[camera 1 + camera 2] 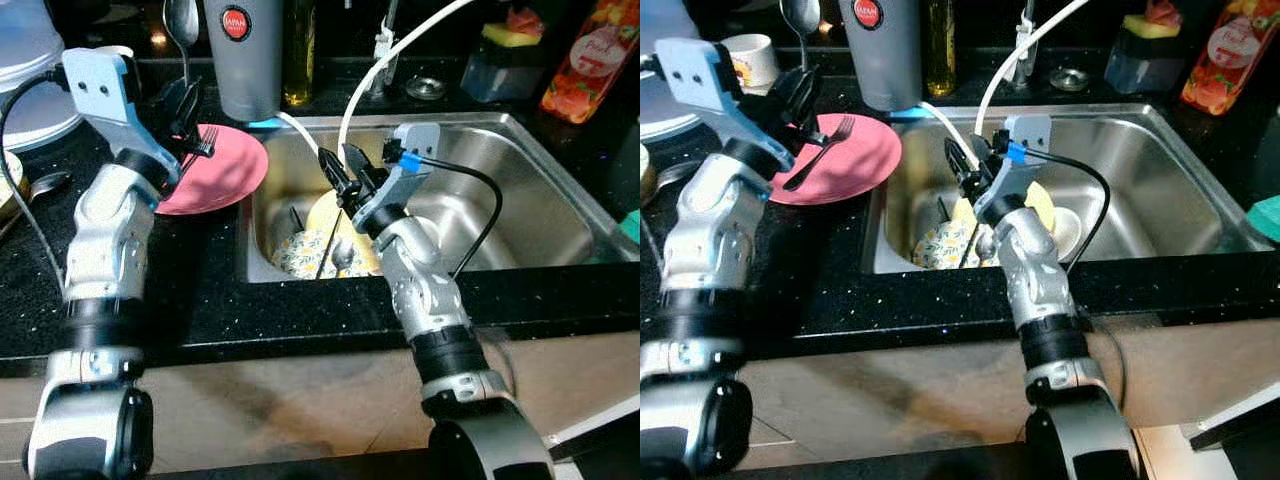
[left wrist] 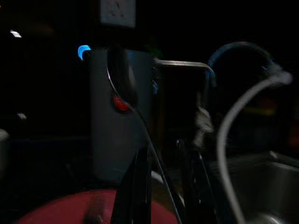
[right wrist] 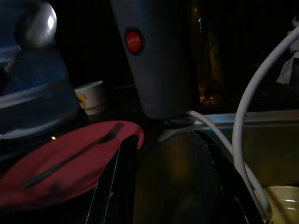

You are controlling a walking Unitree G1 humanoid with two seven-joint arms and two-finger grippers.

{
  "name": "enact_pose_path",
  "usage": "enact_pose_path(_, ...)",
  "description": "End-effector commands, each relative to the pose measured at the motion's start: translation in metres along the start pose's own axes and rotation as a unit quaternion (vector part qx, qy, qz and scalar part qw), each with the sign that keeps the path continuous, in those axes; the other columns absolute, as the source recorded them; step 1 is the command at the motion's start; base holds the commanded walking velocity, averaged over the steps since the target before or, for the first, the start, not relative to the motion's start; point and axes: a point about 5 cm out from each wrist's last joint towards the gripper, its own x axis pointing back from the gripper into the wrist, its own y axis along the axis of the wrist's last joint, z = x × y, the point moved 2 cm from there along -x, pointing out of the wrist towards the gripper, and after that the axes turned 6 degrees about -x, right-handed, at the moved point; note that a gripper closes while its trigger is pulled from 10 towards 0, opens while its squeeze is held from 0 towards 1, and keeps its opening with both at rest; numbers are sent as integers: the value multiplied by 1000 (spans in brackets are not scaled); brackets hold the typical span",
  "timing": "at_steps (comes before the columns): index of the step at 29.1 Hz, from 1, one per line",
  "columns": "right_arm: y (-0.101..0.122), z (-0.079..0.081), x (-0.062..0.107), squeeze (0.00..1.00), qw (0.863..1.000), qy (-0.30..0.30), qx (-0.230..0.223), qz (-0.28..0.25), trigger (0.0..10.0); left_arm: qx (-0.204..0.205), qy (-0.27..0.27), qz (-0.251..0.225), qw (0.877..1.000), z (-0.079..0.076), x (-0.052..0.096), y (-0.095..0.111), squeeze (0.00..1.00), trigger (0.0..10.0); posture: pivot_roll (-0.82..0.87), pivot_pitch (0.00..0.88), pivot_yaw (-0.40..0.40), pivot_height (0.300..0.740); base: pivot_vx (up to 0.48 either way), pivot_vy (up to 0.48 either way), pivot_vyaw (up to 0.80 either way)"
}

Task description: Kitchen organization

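Note:
My left gripper [image 1: 185, 105] is shut on the handle of a metal spoon [image 1: 181, 22], held upright over the far edge of a pink plate [image 1: 225, 170] on the black counter. In the left wrist view the spoon [image 2: 122, 77] rises between the fingers [image 2: 135, 186]. A dark fork [image 1: 820, 150] lies on the pink plate. My right gripper [image 1: 338, 172] hangs open and empty above the left end of the steel sink [image 1: 520, 200]. Below it in the sink lie a yellow plate [image 1: 1040, 205], a patterned bowl [image 1: 300, 252] and some cutlery.
A grey canister with a red label [image 1: 243, 60] stands behind the plate, with an oil bottle beside it. A white hose [image 1: 360, 90] curves into the sink. A sponge holder [image 1: 505, 55] and a red bottle [image 1: 590, 60] stand at the back right. A white cup [image 1: 748, 58] sits at the back left.

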Motion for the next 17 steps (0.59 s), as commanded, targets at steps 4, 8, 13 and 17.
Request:
enact_pose_path(4,-3,4,8,0,1000,-14,-23,5,10000,19,-29,19,999,-18,6,-8,0,0,50,121,6,740,0,0,0)
enact_pose_path(8,-5,5,12,0,999,-28,-37,7,10000,20,-43,33,998,-25,9,-12,0,0,51,122,6,740,0,0,0)
enact_pose_path(13,-6,7,14,0,998,-37,-48,8,10000,33,-49,37,998,-29,11,-13,0,0,53,122,8,740,0,0,0)
enact_pose_path(17,-5,9,15,0,998,-40,-55,9,10000,37,-56,44,997,-32,12,-16,0,0,51,119,7,740,0,0,0)
